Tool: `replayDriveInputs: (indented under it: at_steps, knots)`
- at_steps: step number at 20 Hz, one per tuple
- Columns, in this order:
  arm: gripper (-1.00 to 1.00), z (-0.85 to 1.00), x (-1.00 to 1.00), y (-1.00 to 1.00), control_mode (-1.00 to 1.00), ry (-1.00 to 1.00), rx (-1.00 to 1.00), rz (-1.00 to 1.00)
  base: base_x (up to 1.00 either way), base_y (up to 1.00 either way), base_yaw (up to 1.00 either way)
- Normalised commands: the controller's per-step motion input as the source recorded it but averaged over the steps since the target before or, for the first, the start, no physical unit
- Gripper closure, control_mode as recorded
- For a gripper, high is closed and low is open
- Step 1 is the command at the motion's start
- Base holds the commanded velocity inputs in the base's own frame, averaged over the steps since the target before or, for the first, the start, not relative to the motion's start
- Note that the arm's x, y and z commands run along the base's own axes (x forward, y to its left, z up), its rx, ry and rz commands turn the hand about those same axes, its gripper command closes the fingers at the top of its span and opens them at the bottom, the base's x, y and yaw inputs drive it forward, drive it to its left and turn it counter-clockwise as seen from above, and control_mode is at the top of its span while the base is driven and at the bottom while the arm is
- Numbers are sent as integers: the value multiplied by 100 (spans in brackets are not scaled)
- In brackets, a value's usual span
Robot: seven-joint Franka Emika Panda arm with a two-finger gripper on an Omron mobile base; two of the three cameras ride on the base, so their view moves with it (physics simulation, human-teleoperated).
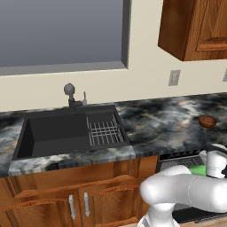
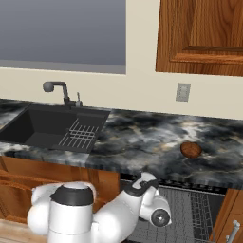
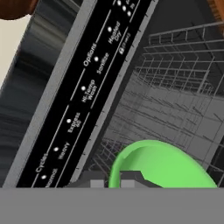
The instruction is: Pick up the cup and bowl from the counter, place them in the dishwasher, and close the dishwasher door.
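My gripper [image 3: 114,178] pinches the cup [image 3: 162,166] by its rim, hanging it just above the dishwasher [image 3: 175,100] rack beneath so it can drop in upright.

The bowl [image 2: 191,149] sits on the counter [image 2: 142,137] above the open dishwasher [image 2: 190,209], well right of the sink [image 2: 52,126].

Green cup [image 3: 164,168] over open dishwasher [image 3: 175,105]

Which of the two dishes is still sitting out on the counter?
The reddish-brown bowl, alone on the marbled counter. The green cup is down at the tool, over the dishwasher rack.
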Motion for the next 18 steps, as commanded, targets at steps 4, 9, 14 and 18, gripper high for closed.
replayDriveInputs:
  at_steps: [4, 9, 14, 18]
  knots:
    - [100, -51, 21, -13, -100, 0, 3, 0, 0, 0, 0]
    - [100, -39, 15, -22, -100, 0, 5, 0, 0, 0, 0]
    - [100, -41, 13, -24, -100, 0, 7, 0, 0, 0, 0]
    - [100, -44, 19, -26, -100, 0, 7, 0, 0, 0, 0]
